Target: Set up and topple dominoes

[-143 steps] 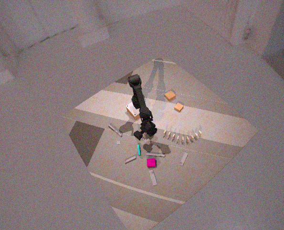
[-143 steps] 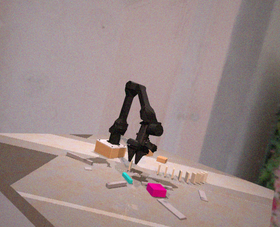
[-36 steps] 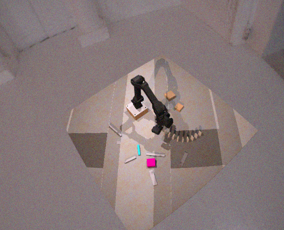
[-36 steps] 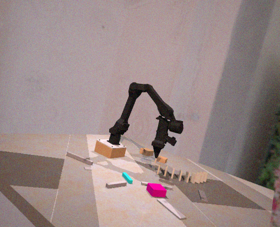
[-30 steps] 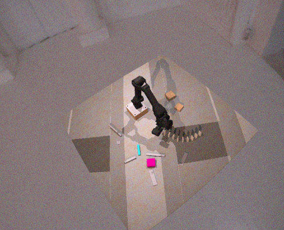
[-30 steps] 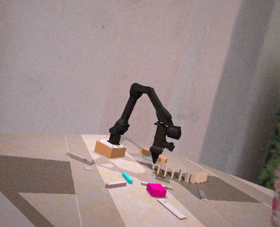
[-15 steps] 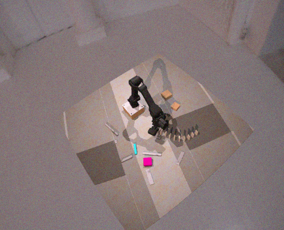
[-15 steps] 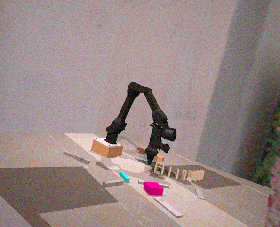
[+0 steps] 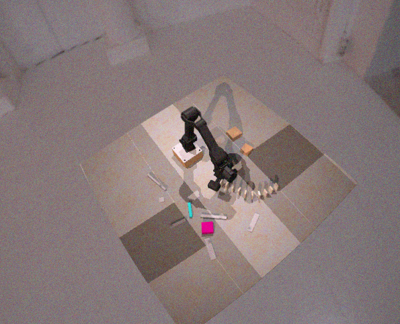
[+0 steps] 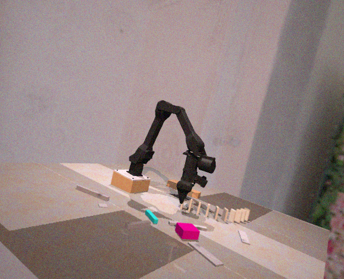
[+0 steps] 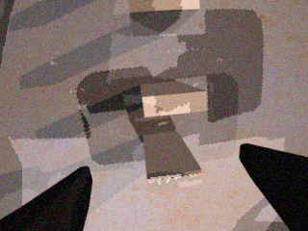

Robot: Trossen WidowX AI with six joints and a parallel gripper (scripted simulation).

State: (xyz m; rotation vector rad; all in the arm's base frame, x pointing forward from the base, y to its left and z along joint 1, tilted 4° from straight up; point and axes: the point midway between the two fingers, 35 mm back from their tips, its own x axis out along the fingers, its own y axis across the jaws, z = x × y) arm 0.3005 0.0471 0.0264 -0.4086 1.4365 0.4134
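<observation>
The gripper [image 9: 221, 180] [image 10: 181, 202] [image 11: 168, 164] is let go, with its jaws wide apart and nothing pinched between them. The end domino [image 9: 224, 184] [image 10: 181, 206] [image 11: 170, 154] stands upright at the arm's side of the row, low between the two fingers and apart from both in the wrist view. The next domino [image 10: 190, 205] [image 11: 174, 105] is also upright, with a gap between the two. The far end domino [image 9: 276, 187] [image 10: 247, 213] is standing too.

The step in hand seems to be the letting go of a placed domino. It cannot be told whether any are missing at the far end, but no loose domino is plainly seen.

Next, the gripper should be lifted straight up and slowly, so that no domino is bumped. The gap should be checked from above. If all are in place, the jaws can be closed and only one end domino gently pushed toward the row.
</observation>
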